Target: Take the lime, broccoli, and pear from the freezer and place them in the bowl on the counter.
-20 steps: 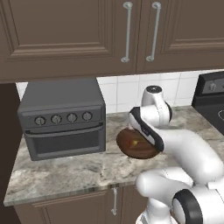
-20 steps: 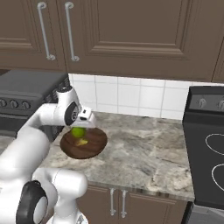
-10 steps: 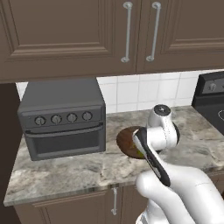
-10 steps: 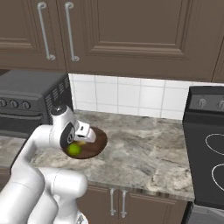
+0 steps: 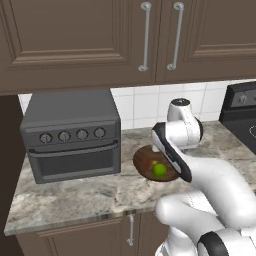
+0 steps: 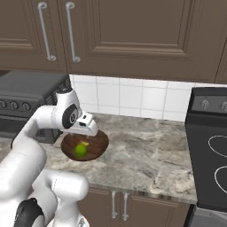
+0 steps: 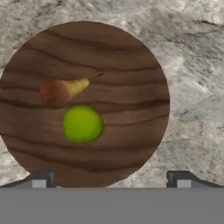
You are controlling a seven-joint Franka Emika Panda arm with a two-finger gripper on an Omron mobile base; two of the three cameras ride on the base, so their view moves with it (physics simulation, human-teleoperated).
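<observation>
On the mottled beige-grey stone counter (image 7: 192,65) sits a wide, shallow dark wood-grained bowl (image 7: 131,65) holding a smooth round green lime (image 7: 83,124) just beside a reddish-brown, yellow-necked pear (image 7: 61,91), under the gripper (image 7: 110,178), fingers spread wide and empty.

The arm is folded with its wrist bent downward, the tool (image 7: 111,178) empty, its 2 fingertips spread wide.

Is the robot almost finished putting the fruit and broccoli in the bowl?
Partly. The lime and the pear already lie side by side in the wooden bowl on the counter. The tool hangs open and empty above them, so nothing is in hand. There is no broccoli in the bowl yet; it looks like that is what is left.
</observation>
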